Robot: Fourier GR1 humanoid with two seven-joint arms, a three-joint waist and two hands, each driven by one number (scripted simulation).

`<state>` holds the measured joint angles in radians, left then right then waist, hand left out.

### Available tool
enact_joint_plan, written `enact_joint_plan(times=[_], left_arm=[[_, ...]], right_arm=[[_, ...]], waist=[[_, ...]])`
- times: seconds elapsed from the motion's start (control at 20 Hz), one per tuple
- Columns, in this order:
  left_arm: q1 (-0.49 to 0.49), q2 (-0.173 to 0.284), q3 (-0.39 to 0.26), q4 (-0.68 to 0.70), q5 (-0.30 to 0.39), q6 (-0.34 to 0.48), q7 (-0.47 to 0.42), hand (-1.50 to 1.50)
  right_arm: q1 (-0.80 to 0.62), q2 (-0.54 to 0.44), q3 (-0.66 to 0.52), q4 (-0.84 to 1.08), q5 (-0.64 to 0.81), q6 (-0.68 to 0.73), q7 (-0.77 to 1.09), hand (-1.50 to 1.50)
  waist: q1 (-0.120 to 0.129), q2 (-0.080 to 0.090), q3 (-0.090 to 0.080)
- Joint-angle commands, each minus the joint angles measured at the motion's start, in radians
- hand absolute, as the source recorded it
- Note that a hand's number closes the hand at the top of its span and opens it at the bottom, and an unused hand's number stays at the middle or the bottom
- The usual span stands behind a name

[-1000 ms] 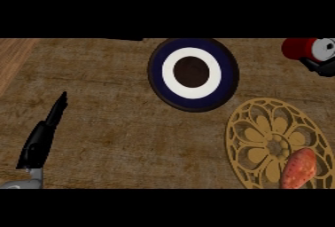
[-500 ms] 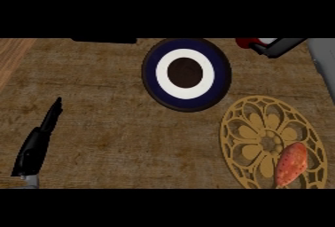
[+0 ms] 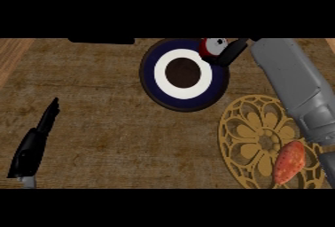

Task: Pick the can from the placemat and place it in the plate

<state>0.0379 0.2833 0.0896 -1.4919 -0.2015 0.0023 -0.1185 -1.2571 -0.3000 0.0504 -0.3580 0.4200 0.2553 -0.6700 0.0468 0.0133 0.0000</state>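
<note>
A red and white can [image 3: 212, 47] hangs over the far right rim of the plate [image 3: 154, 90], which is dark blue with a white ring and a brown centre. My right hand [image 3: 232, 52] is curled round the can, its grey forearm [image 3: 294, 88] running in from the right across the gold patterned placemat [image 3: 251, 142]. My left hand [image 3: 34, 144] rests at the lower left with straight fingers, holding nothing.
An orange-red oblong object [image 3: 289, 162] lies on the placemat's lower right part. A dark object [image 3: 101, 41] shows at the top edge. The counter's lighter wooden edge [image 3: 12, 53] runs along the far left.
My right hand has carried the can leftward from the top right to the plate's far rim, and its forearm now crosses the placemat. The left hand has not changed its pose.
</note>
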Motion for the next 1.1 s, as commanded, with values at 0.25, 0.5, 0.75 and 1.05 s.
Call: enact_joint_plan(times=[0.25, 0.5, 0.75, 1.05], left_arm=[[-0.019, 0.009, 0.019, 0.002, 0.007, -0.015, 0.023, 0.00], [0.002, -0.032, -0.017, 0.014, -0.032, 0.014, -0.013, 0.00], [-0.063, -0.012, 0.009, 0.045, -0.031, 0.011, 0.007, 0.00], [0.003, -0.018, 0.011, 0.027, -0.008, -0.014, -0.032, 0.00]], right_arm=[[-0.055, 0.146, -0.048, 0.150, -0.032, 0.057, 0.120, 1.50], [-0.052, 0.170, -0.044, 0.206, 0.003, -0.046, 0.173, -1.50], [-0.048, 0.199, -0.126, 0.178, -0.075, -0.056, 0.143, -1.50], [-0.049, 0.114, -0.299, 0.188, -0.236, -0.067, 0.178, -1.50]], waist=[[-0.001, 0.000, 0.000], [0.006, 0.007, 0.000], [-0.009, 0.005, 0.000], [-0.003, 0.005, 0.000]])
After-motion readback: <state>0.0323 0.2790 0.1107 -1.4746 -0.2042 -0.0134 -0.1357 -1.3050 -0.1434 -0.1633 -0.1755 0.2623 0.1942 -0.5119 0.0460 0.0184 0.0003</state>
